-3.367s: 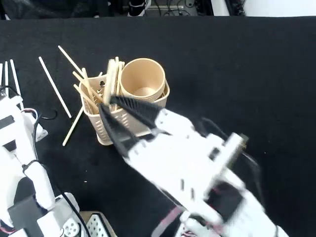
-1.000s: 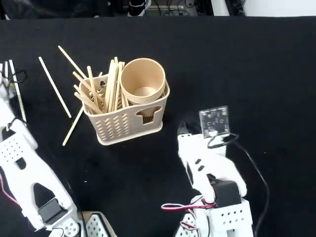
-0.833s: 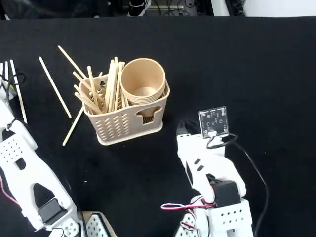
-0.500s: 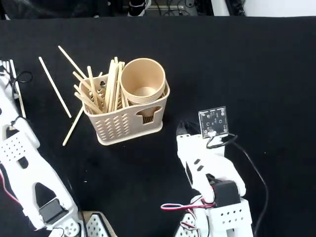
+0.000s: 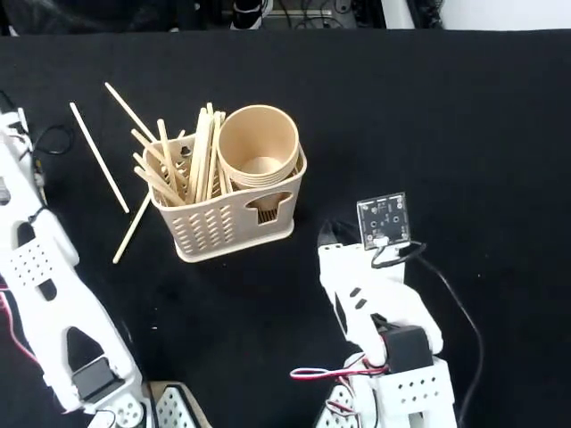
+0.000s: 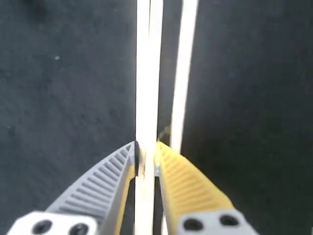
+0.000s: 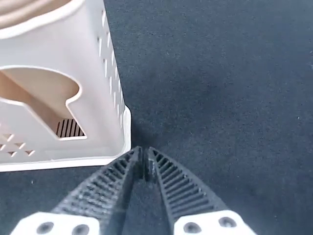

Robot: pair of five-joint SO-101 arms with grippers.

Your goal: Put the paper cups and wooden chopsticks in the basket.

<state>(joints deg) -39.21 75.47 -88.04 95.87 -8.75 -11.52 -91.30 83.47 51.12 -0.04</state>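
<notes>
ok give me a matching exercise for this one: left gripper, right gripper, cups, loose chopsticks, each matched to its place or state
Things:
1. left gripper
2. right gripper
3. cups
4. loose chopsticks

Places or states:
a. inside the basket
b. shut on the held chopsticks
c. flat on the table, beside the basket
d. shut and empty, by the basket's foot

Pairs: 1-b, 2-d, 3-a, 4-c

Robotics lab bench, black cloth table [image 5: 464, 107], cables [image 5: 308, 12] behind (loosely tangled)
</notes>
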